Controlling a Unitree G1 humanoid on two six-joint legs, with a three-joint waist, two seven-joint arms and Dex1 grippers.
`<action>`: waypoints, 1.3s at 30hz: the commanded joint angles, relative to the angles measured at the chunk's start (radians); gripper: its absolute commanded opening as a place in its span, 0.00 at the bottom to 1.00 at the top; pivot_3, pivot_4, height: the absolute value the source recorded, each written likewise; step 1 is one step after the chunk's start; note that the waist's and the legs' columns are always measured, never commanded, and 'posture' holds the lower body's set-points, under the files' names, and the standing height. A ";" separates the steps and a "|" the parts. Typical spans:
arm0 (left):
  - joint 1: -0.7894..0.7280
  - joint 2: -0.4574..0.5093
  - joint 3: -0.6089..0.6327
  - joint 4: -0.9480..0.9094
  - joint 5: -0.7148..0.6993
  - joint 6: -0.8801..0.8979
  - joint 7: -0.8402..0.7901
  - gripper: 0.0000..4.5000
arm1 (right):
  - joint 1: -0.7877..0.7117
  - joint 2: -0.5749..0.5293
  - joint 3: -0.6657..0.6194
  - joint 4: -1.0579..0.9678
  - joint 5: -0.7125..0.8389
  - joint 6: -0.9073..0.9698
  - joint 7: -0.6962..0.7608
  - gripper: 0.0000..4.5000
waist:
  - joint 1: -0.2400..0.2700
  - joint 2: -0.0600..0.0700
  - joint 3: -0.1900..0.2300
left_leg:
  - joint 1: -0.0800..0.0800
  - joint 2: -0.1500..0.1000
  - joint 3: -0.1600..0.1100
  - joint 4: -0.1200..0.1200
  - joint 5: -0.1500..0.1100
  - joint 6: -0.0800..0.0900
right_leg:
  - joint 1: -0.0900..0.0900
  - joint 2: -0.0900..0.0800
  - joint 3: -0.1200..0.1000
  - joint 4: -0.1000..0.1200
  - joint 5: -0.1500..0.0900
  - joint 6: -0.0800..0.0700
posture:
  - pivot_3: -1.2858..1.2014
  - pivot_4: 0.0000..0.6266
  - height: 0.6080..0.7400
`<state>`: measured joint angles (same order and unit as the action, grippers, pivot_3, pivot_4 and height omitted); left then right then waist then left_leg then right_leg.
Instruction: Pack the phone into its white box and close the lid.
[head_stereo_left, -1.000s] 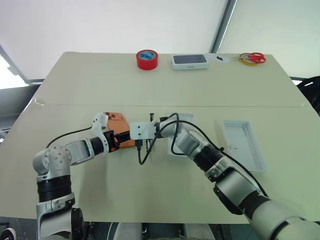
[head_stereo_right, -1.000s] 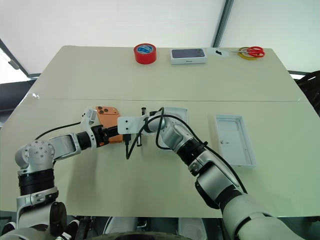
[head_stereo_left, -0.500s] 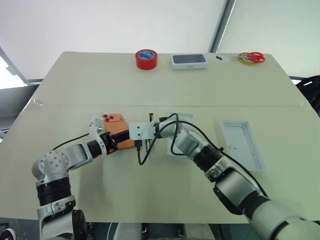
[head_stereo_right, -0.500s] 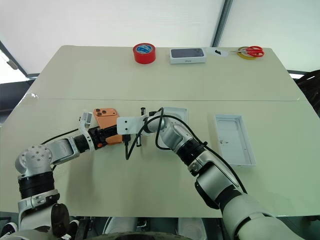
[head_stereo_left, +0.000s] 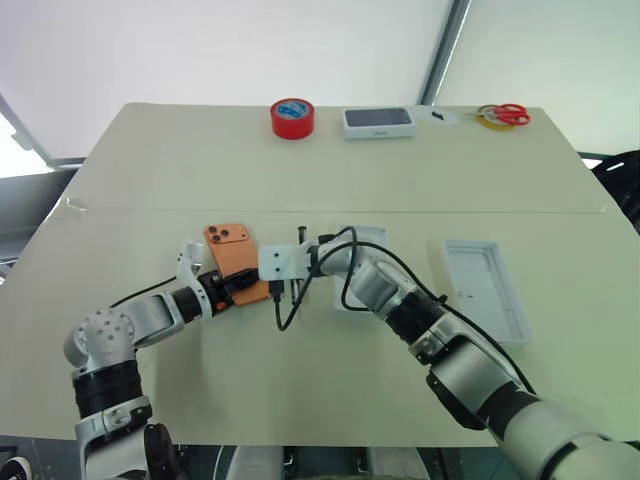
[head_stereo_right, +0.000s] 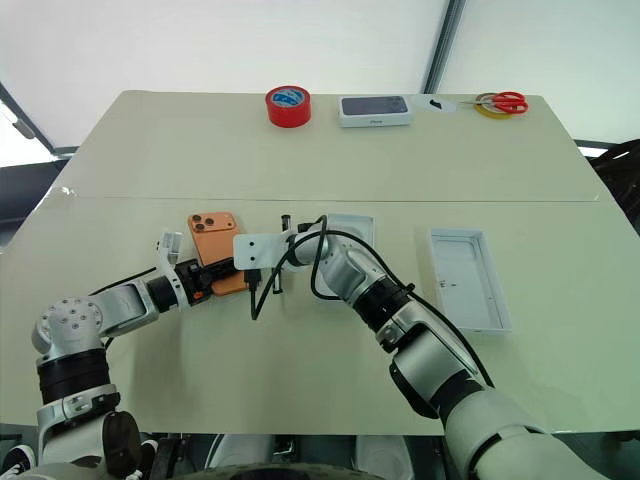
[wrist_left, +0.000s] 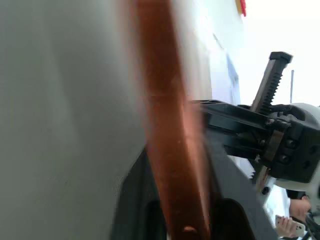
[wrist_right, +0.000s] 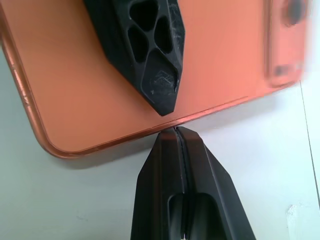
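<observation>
The table (head_stereo_left: 330, 170) carries the lid (head_stereo_left: 487, 290) on the robot's right, well apart from the white box (head_stereo_left: 362, 240) at centre. The left gripper (head_stereo_right: 212, 278) pinches the phone (head_stereo_left: 236, 262) just left of the box. The right gripper (wrist_right: 176, 134), its 2 fingers pressed together, touches the phone's edge.

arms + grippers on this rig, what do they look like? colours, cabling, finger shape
Both arms are silver-grey metal segments with black joint bands. Each wrist carries a white bracket, and a loose black cable loops along each forearm. The left gripper has orange trim at its base. The right gripper has two black tapered fingers; the left gripper's finger has a honeycomb of cut-outs.
</observation>
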<state>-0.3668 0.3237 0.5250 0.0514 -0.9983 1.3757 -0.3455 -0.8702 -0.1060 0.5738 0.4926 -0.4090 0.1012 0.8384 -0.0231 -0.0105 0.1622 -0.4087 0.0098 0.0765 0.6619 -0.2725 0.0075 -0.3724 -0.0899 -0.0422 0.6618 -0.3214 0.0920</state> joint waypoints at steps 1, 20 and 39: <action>0.011 0.002 -0.011 -0.011 0.002 -0.026 -0.003 0.01 | 0.005 0.003 0.003 -0.017 0.001 0.003 0.001 0.00 | 0.000 0.000 0.000 | 0.000 0.000 0.000 0.000 0.000 0.000 | 0.000 0.000 0.000 0.000 0.000 0.000 | 0.52 0.24 0.92; 0.076 0.086 -0.104 -0.169 -0.073 -0.133 -0.252 0.00 | 0.231 -0.283 -0.293 -0.562 0.473 0.209 0.320 0.74 | 0.003 -0.003 0.004 | -0.002 -0.001 0.001 -0.004 -0.003 -0.002 | 0.001 -0.002 0.000 -0.009 0.000 0.000 | 0.52 0.24 0.92; 0.026 0.109 -0.228 -0.143 -0.063 -0.173 -0.298 0.00 | 0.525 -0.593 -0.293 -0.766 0.437 0.109 0.311 0.56 | 0.010 -0.003 0.006 | -0.001 0.001 0.001 -0.011 0.002 -0.002 | 0.000 0.000 0.000 -0.012 0.000 -0.001 | 0.52 0.24 0.92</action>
<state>-0.3238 0.4323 0.2881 -0.0787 -1.0488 1.2286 -0.6300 -0.3445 -0.6943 0.2916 -0.2434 0.0234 0.2275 1.1654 -0.0136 -0.0135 0.1686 -0.4099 0.0110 0.0774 0.6515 -0.2702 0.0051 -0.3727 -0.0900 -0.0418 0.6495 -0.3213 0.0913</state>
